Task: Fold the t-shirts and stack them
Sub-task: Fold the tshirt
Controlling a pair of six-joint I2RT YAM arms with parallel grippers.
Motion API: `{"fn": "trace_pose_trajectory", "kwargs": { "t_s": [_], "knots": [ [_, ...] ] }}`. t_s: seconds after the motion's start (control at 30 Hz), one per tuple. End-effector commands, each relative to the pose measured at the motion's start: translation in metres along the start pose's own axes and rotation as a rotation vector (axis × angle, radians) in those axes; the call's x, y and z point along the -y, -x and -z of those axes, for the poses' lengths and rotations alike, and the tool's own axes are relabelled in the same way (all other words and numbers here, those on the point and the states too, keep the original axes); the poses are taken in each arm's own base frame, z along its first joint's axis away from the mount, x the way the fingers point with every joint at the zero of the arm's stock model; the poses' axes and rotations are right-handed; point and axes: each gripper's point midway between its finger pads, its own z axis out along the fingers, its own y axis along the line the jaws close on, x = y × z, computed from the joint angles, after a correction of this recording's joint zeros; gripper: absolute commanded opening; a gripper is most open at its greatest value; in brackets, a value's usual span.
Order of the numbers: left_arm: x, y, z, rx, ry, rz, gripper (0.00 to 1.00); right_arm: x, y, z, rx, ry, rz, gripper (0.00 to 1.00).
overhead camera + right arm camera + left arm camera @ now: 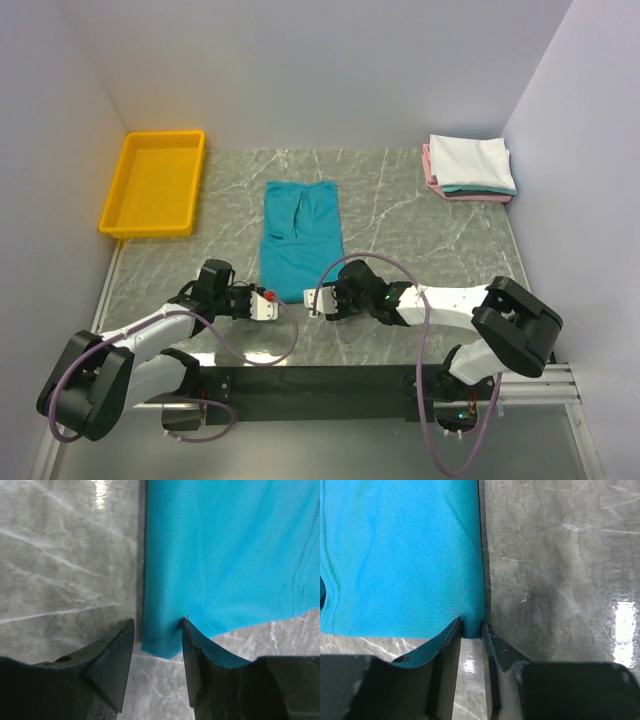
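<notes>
Teal shirt (300, 240) lies flat at frame centre. Left gripper (272, 300) and right gripper (312, 302) each straddle a lower corner, jaws apart, the left narrowly. Folded stack (470, 170): upper right. Yellow bin (155, 185): upper left.

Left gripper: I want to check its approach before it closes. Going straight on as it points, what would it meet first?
The teal t-shirt: its near corner sits right at the left gripper's fingertips, between them. Depth is unclear, so it may skim the marble table under the hem.
</notes>
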Motion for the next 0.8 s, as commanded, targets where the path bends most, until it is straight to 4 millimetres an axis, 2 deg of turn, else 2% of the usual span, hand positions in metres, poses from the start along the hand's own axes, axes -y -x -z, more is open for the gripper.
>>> {"fn": "trace_pose_trajectory", "kwargs": {
  "t_s": [0.0,0.13,0.2,0.23,0.27,0.33,0.37,0.4,0.47,0.53,0.57,0.6,0.63,0.67,0.7,0.77],
  "knots": [
    [-0.008,0.006,-0.001,0.017,0.006,-0.052,0.28,0.004,-0.004,-0.004,-0.038,-0.005,0.023,0.50],
    [-0.006,0.005,-0.002,0.019,0.000,-0.061,0.27,0.006,-0.004,-0.005,-0.040,-0.021,0.030,0.50],
    [-0.006,0.005,-0.002,0.020,-0.002,-0.063,0.24,0.004,-0.008,-0.008,-0.056,-0.013,0.033,0.43],
    [-0.006,0.004,-0.003,0.017,-0.007,-0.058,0.23,0.004,-0.010,-0.009,-0.063,-0.009,0.040,0.30],
    [-0.004,0.003,-0.004,0.013,-0.015,-0.054,0.20,0.003,-0.011,-0.009,-0.066,-0.005,0.042,0.21],
    [-0.007,0.005,-0.004,0.016,-0.016,-0.051,0.10,0.004,-0.008,-0.007,-0.058,-0.007,0.033,0.05],
    [-0.006,0.006,-0.003,0.012,-0.028,-0.039,0.06,0.004,-0.008,-0.005,-0.062,-0.005,0.026,0.00],
    [-0.005,0.008,-0.002,0.018,-0.033,-0.028,0.01,0.007,-0.003,-0.001,-0.048,-0.013,0.010,0.00],
    [-0.004,0.013,0.003,0.024,-0.046,-0.019,0.01,0.005,-0.002,0.005,-0.053,0.007,-0.015,0.00],
    [-0.005,0.025,0.010,0.055,-0.046,-0.035,0.01,0.011,0.011,0.017,-0.015,-0.003,-0.055,0.00],
    [-0.002,0.029,0.014,0.065,-0.060,-0.038,0.01,0.005,0.011,0.023,-0.022,0.024,-0.073,0.00],
    [0.010,0.029,0.019,0.062,-0.101,-0.040,0.01,0.010,0.023,0.033,0.024,0.017,-0.087,0.00],
    [0.012,0.041,0.026,0.104,-0.107,-0.068,0.01,0.008,0.027,0.039,0.035,0.021,-0.115,0.00],
    [0.016,0.046,0.030,0.120,-0.113,-0.075,0.01,0.003,0.027,0.045,0.033,0.040,-0.131,0.00],
    [0.026,0.048,0.035,0.128,-0.141,-0.056,0.01,0.004,0.036,0.056,0.065,0.028,-0.144,0.00],
    [0.028,0.067,0.048,0.186,-0.137,-0.080,0.01,-0.006,0.041,0.066,0.082,0.060,-0.151,0.00]
  ]
}}
